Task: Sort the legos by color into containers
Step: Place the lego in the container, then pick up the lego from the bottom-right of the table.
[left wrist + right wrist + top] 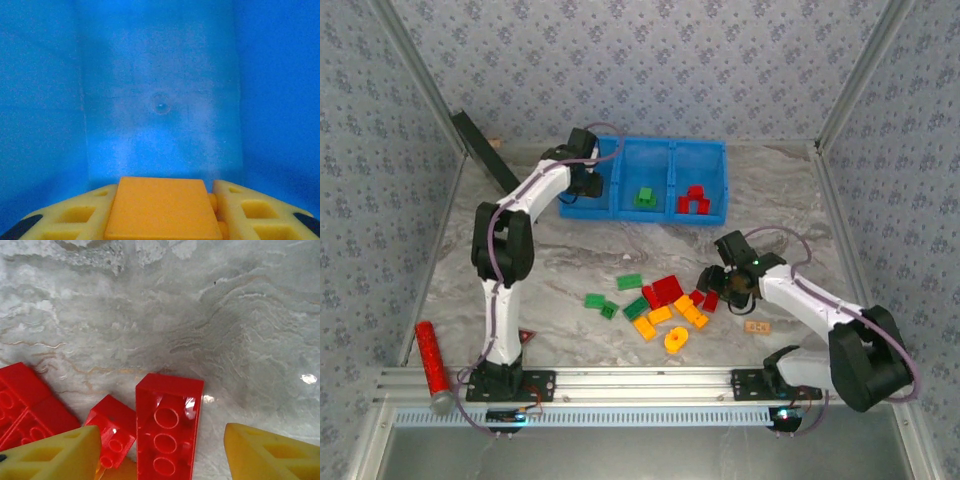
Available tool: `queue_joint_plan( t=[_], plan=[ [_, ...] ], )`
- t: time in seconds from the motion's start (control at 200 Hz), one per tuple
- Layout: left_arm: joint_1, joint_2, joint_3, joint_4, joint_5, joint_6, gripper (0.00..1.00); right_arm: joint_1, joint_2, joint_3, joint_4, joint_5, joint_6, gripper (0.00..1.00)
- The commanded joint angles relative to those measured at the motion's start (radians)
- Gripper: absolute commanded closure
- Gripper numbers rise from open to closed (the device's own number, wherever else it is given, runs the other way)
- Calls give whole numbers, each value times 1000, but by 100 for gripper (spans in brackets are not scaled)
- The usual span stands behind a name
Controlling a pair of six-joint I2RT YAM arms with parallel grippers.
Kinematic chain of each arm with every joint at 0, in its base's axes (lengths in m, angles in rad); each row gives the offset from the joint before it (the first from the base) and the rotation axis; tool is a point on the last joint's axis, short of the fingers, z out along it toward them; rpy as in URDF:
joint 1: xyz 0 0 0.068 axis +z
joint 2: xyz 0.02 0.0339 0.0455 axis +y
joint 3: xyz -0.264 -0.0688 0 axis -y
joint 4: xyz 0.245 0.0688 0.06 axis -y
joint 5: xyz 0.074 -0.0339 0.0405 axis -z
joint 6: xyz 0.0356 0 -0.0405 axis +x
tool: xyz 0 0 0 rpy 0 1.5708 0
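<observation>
- Currently the left arm (505, 250) rises from its base at the table's (790, 200) near edge, folds at the elbow and stretches to the far edge, wrist dipped into the left compartment of the blue bin (665, 148).
- Left claw (164, 200): narrowed onto an orange brick (161, 210), one yellow finger (75, 216) pressed to each side.
- Orange brick: broad smooth face toward the wrist camera, hanging above the bare blue floor of that compartment. Lower end is cut off by the frame, so its long axis cannot be told.
- Blue bin sits along the far edge, near its middle; a green brick (645, 197) lies in the centre compartment, red bricks (695, 200) in the right one.
- Right arm (810, 305): base at the near edge, elbow out toward the right edge, forearm angled back to the table's middle, wrist tipped down.
- Right claw (161, 434): jaws standing apart, gripping nothing, lowered over a red brick (167, 430).
- Red brick: hollow underside up, three round tubes showing, long axis running straight out along the claw's reach. It lies between the fingers with a clear gap to the one on the right of the wrist view.
- A smaller red brick (114, 432) lies just beside it, at the other finger.
- Loose legos (655, 305) in red, green and yellow-orange are scattered mid-table toward the near edge.
</observation>
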State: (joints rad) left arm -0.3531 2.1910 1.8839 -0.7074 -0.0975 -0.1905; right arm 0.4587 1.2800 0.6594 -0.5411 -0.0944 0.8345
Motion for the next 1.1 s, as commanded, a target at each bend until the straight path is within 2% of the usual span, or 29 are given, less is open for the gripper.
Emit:
queue_joint_plan(
  t=[0.0,0.17,0.5,0.81,1.094],
  plan=[
    [8,52,42,-49,10,8,74,-3,33,6,4,-1,3,35],
    [9,70,26,-44,21,0,68,-1,58,6,0,18,-7,38],
    [12,35,19,-37,67,-12,43,7,117,5,14,32,-25,55],
    [14,-43,35,-45,103,-3,36,-4,109,54,-49,67,-97,66],
    [13,-177,15,-50,162,-7,32,-61,49,260,-240,137,-226,69]
  ],
)
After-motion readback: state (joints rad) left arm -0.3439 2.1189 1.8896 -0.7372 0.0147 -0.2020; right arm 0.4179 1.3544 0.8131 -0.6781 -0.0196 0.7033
